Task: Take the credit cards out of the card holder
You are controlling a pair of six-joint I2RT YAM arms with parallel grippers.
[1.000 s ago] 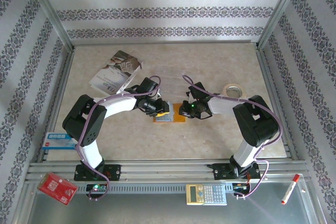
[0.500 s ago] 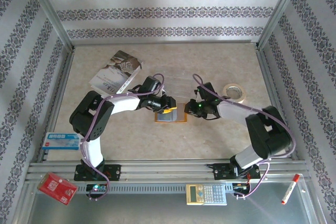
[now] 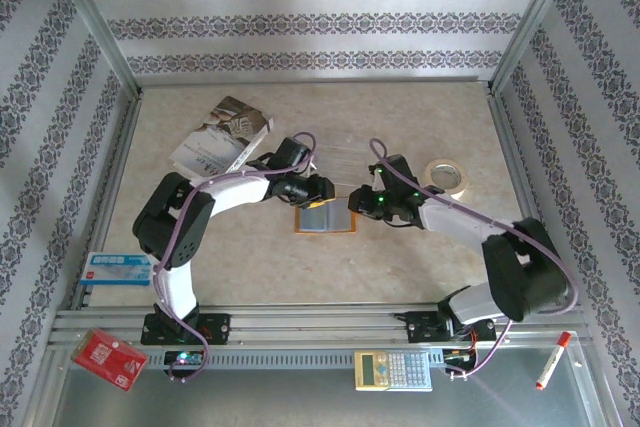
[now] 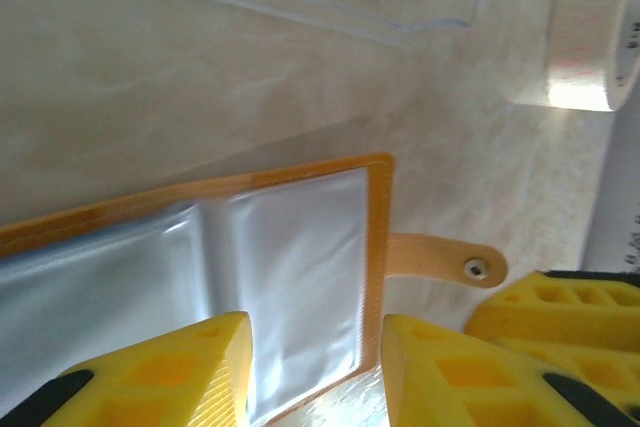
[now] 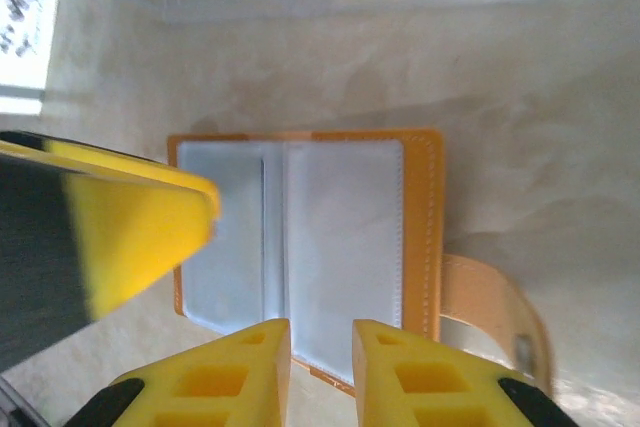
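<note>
The orange card holder [image 3: 325, 219] lies open on the table [image 3: 420, 257]. The left gripper [image 4: 315, 367] and right gripper [image 5: 320, 362] hover over it, jaws apart and empty. Credit cards are probably inside the clouded pockets [image 5: 340, 237]; the next move is pinching a card's edge.

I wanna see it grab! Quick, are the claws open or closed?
Left gripper: open, holding nothing.
Right gripper: slightly open, holding nothing.

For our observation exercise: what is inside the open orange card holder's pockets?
The card holder lies open, showing pale blue-grey plastic pockets. Any cards inside are hidden by that cloudy lining.
</note>
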